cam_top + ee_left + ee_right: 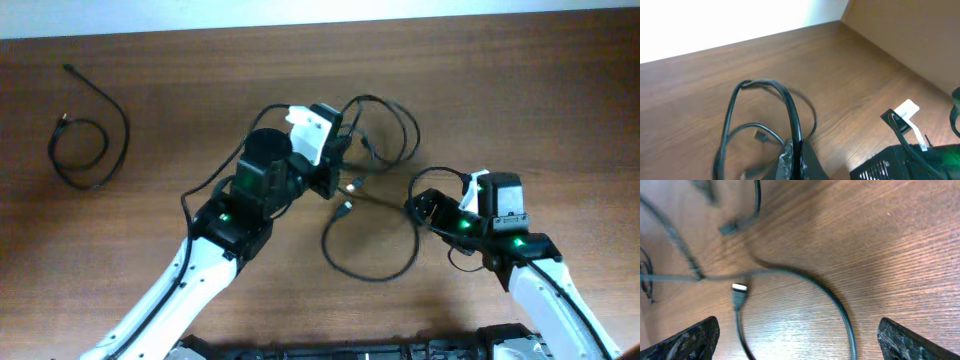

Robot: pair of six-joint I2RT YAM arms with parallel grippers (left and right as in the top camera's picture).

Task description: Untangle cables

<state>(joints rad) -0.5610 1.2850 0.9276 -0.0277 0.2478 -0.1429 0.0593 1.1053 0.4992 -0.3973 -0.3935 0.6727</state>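
Left wrist: left fingers [811, 167] cropped at bottom, pinching cable [793, 114].

The cables [372, 278] are black, one plug [739, 286] tipped in what looks like silver. The table [520, 90] is reddish-brown wood with fine darker grain. The left arm [165, 295] and right arm [550, 300] are white below, black toward the wrists, with green lights [225, 215]; the left carries a white tag [308, 132].

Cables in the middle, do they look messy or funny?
Yes. The middle cables lie in crossing loops, tangled together, while one cable sits alone, coiled, far left. Nothing looks broken.
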